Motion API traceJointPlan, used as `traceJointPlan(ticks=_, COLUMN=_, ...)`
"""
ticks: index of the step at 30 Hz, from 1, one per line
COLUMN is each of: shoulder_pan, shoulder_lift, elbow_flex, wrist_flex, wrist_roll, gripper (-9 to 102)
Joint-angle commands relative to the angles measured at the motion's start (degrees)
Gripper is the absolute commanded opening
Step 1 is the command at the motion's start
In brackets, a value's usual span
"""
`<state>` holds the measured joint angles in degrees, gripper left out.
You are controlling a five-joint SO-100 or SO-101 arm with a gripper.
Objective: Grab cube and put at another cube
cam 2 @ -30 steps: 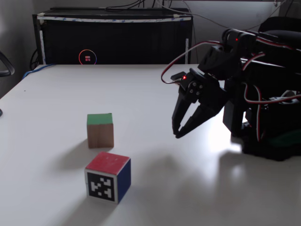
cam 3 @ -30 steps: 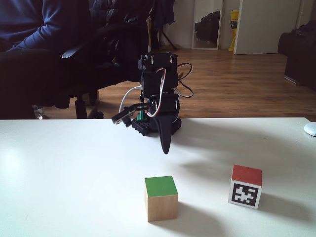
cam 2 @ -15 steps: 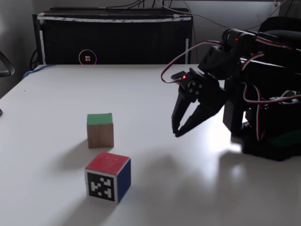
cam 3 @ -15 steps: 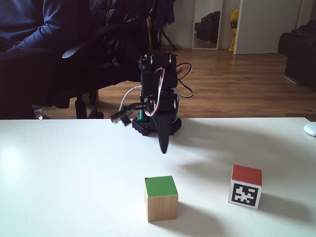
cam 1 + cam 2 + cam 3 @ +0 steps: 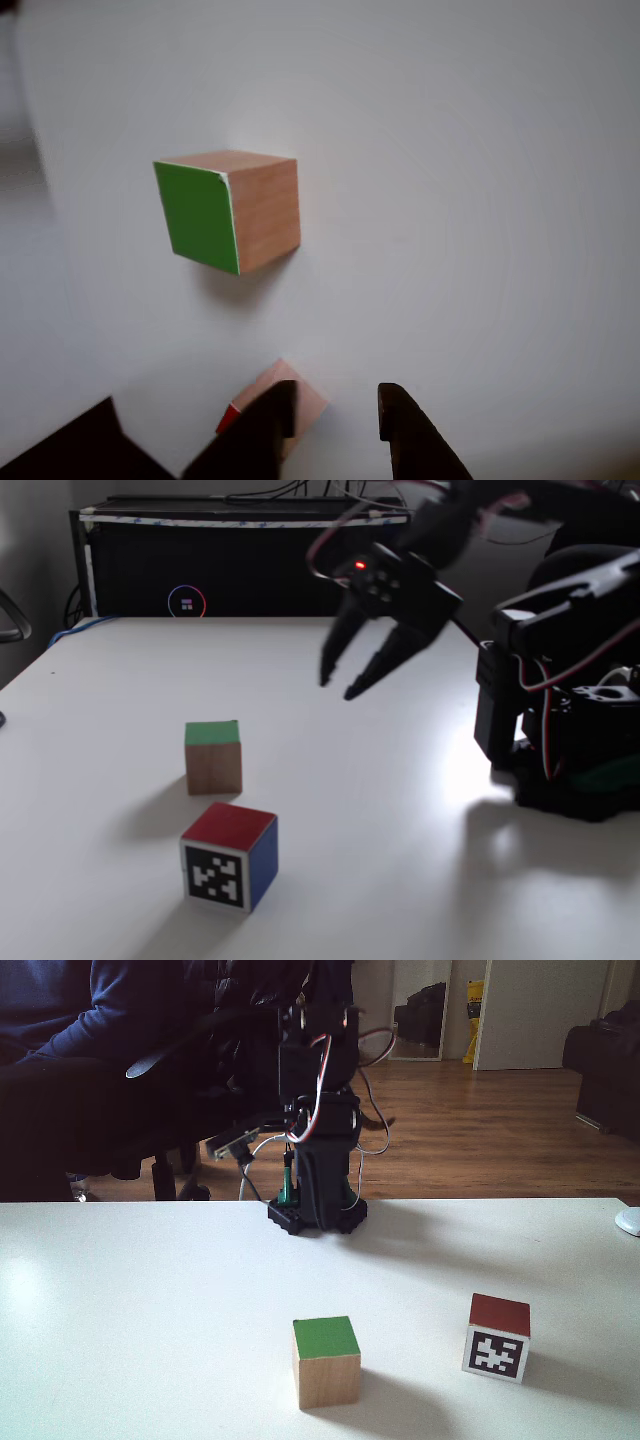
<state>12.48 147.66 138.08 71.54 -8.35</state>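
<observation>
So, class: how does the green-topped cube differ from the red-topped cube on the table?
The green-topped cube has plain wooden sides; the red-topped cube carries a black-and-white square marker on one side and a blue side beside it. In a fixed view the green-topped one sits square-on, the red-topped one turned corner-on. Both rest apart on the white table, coloured face up.

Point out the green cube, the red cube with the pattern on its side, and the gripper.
green cube (image 5: pixel 212 733), a fixed view, green top face.
red cube (image 5: pixel 228 827), a fixed view, red top face.
gripper (image 5: pixel 337 686), a fixed view, midway between the open fingertips.

Home room: wood floor, mirror
</observation>
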Motion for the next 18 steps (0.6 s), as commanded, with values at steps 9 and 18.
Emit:
traceJointPlan(ticks=9, shoulder_pan=-1.3, shoulder_lift=-25.0, elbow_flex=-22.9, wrist_flex=4.4, wrist_roll=-7.2, gripper=40)
traceJointPlan(ticks=18, shoulder_pan=2.7, shoulder_lift=-41.1, elbow_flex=-34.1, wrist_flex=4.0, wrist_roll=-11.0, gripper=43)
